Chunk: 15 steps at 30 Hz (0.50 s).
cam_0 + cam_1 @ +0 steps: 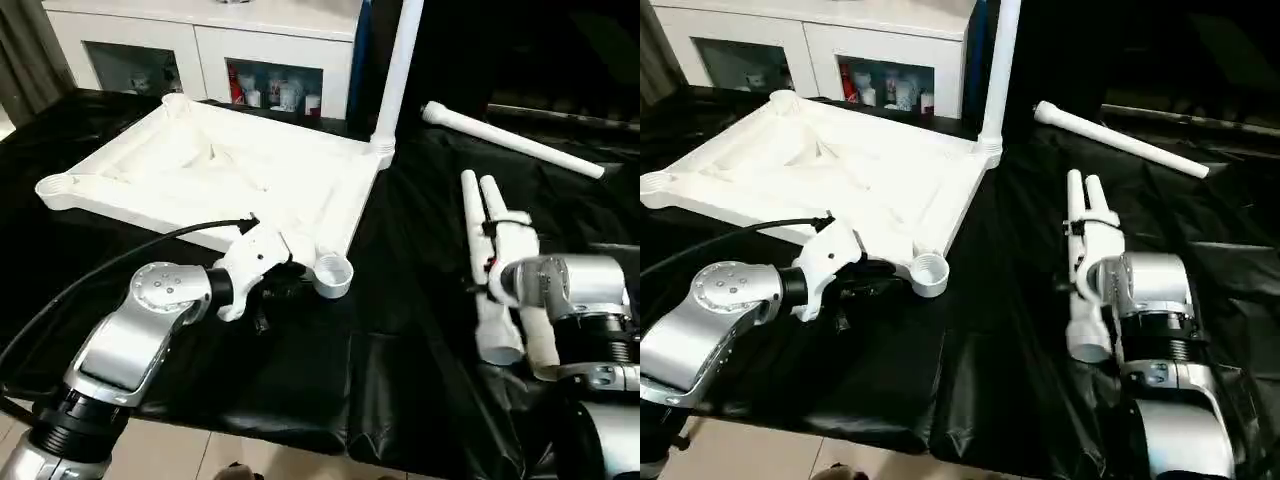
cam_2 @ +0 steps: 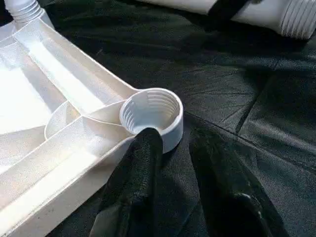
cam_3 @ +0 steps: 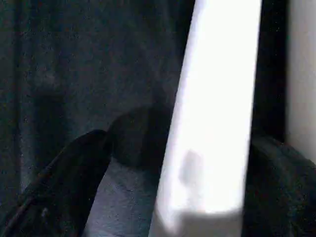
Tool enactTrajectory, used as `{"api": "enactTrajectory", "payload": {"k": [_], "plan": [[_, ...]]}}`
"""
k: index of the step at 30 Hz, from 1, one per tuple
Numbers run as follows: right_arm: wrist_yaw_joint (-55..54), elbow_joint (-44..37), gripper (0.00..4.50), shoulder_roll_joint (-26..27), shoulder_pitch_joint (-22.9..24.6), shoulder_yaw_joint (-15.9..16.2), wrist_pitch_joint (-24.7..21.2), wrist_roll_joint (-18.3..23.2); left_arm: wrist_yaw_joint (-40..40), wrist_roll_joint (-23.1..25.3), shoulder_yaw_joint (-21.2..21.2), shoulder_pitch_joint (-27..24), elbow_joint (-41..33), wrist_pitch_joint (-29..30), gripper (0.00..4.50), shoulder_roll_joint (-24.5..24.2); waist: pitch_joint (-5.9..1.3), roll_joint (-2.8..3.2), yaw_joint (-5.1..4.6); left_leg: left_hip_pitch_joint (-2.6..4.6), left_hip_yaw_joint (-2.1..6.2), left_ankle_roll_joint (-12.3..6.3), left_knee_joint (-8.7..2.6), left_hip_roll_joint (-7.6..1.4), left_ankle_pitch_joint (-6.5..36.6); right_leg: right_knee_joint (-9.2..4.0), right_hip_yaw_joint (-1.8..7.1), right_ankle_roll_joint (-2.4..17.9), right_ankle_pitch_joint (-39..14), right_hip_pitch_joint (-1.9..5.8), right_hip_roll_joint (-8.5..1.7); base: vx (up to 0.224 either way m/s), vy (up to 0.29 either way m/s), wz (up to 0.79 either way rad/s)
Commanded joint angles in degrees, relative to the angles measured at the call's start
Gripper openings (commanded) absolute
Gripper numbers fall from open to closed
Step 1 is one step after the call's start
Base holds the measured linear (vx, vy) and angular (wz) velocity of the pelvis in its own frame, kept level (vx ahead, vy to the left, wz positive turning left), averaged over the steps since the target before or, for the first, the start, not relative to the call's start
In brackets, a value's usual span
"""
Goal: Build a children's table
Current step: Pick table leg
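Observation:
The white tabletop [image 1: 230, 165] lies upside down on the black cloth, ribs up. One leg [image 1: 398, 70] stands upright in its far right corner socket. My left gripper [image 2: 175, 143] is at the near right corner socket [image 2: 153, 111], slightly open; one fingertip [image 2: 145, 143] touches the socket's outer wall and the other stands beside it over the cloth. Two legs [image 1: 485, 260] lie side by side on the right. My right gripper [image 3: 202, 143] is open, with its fingers on either side of one of them. Another leg [image 1: 510, 140] lies at the back right.
A white cabinet [image 1: 250, 50] with glass doors stands behind the table. The black cloth [image 1: 400, 330] covers the whole work surface and hangs over its near edge. A black cable [image 1: 120, 260] runs along my left forearm.

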<state>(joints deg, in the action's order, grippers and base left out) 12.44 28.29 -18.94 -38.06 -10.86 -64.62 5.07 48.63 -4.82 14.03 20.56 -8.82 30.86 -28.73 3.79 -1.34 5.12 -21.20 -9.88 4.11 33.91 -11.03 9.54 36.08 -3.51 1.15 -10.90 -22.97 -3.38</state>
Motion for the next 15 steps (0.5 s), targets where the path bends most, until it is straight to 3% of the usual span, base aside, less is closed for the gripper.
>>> {"api": "enactTrajectory", "payload": {"k": [1, 3, 15], "plan": [[-0.19, 0.78, 4.48, -0.04, -0.56, -0.84, 0.13, 0.76, 0.38, -0.27, 0.66, 0.61, -1.11, 0.28, 1.33, -0.34, -4.29, 0.62, 0.11, 0.86, 0.41, 3.3, -3.54, -1.48, 10.27, -4.24, 2.82, 9.97, -8.59, 3.02, -3.95, 0.0, 0.0, 0.0], [-0.32, 1.18, 4.48, 0.19, -0.48, -0.81, 0.03, 0.84, 0.39, -0.36, 0.67, 0.61, -1.19, 0.32, 1.33, -0.37, -4.3, 0.58, 0.14, 0.86, 0.42, 3.35, -3.57, -1.51, 10.21, -4.19, 2.8, 9.94, -8.52, 3.05, -3.96, 0.0, 0.0, 0.0], [-1.3, 3.49, 3.47, 1.03, -0.99, -1.16, 1.05, 1.09, 0.34, -0.4, 0.48, 0.68, -1.26, 0.29, 1.33, -0.77, -4.21, 0.27, 0.16, 0.89, 0.4, 3.2, -3.61, -1.49, 10.51, -4.36, 2.79, 9.17, -10.98, 2.92, -4.03, 0.0, 0.0, 0.0]]}}
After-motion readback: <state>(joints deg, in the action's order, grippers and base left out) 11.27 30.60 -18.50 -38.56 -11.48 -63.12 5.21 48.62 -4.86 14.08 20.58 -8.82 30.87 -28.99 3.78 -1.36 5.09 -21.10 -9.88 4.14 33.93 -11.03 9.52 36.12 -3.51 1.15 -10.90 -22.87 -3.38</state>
